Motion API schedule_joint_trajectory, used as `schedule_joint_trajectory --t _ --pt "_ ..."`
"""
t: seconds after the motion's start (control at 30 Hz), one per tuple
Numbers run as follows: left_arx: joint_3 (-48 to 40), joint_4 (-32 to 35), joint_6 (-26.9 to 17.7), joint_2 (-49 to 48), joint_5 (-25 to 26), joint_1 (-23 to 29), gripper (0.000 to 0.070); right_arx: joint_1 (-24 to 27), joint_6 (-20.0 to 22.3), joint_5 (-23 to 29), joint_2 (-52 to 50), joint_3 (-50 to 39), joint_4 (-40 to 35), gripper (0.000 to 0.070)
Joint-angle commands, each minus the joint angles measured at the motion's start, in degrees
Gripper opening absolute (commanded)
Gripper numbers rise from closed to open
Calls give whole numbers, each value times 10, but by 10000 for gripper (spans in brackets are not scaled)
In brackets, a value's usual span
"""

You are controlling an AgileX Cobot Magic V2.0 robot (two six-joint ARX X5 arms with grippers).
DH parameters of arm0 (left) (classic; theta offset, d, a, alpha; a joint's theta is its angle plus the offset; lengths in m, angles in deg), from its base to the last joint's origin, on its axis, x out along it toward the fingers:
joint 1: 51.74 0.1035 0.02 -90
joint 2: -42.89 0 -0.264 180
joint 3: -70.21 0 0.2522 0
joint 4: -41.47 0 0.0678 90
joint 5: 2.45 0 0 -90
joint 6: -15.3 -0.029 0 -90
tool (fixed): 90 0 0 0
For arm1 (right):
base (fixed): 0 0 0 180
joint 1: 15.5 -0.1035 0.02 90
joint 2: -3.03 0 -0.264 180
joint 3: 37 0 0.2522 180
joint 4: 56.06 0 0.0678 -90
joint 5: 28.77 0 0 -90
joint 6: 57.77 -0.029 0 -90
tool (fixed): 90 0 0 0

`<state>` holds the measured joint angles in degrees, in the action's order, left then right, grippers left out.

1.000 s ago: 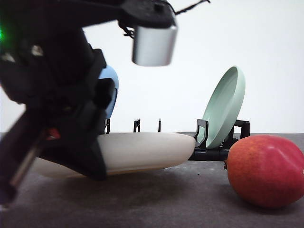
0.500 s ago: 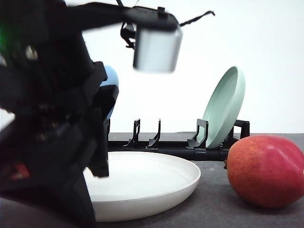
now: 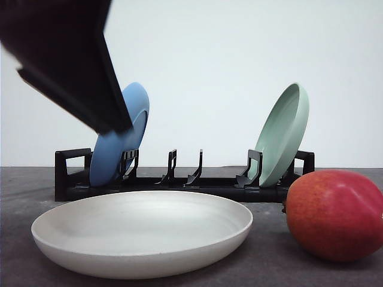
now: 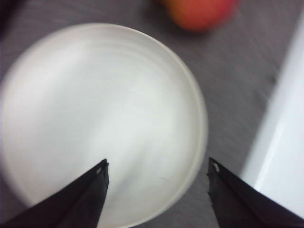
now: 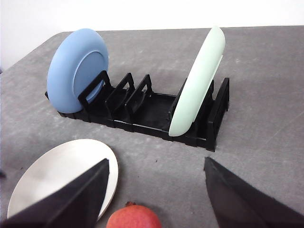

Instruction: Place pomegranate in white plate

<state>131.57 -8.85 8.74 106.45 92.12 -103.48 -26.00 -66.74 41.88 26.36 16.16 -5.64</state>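
Observation:
The white plate (image 3: 143, 260) lies flat on the dark table, empty, in front of the rack. The pomegranate (image 3: 335, 215), red with an orange blush, rests on the table just right of the plate, apart from its rim. In the left wrist view my left gripper (image 4: 156, 166) hangs open above the plate (image 4: 57, 95), holding nothing, with the pomegranate (image 4: 202, 12) beyond the rim. My right gripper (image 5: 156, 164) is open and empty, high over the pomegranate (image 5: 133, 218) and the plate (image 5: 61, 178).
A black dish rack (image 3: 179, 185) stands behind the plate, with a blue plate (image 3: 122, 134) upright at its left end and a pale green plate (image 3: 281, 134) at its right end. A dark blurred part of my left arm (image 3: 66, 60) fills the upper left.
The white plate went from tilted in my left gripper to lying flat on the table. My left gripper let go and the arm rose up and away.

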Motion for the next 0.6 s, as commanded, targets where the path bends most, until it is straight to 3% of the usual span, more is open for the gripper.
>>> schedule_joint_trajectory --t 0.0,0.13,0.57 --pt "8 9 38 -10 16 31 395 -3 2 0 1 8 -6 400" --pt "8 19 70 -44 48 114 395 -3 2 0 1 8 -6 400" --pt "-18 27 92 -157 49 333 395 -3 2 0 1 8 -6 400"
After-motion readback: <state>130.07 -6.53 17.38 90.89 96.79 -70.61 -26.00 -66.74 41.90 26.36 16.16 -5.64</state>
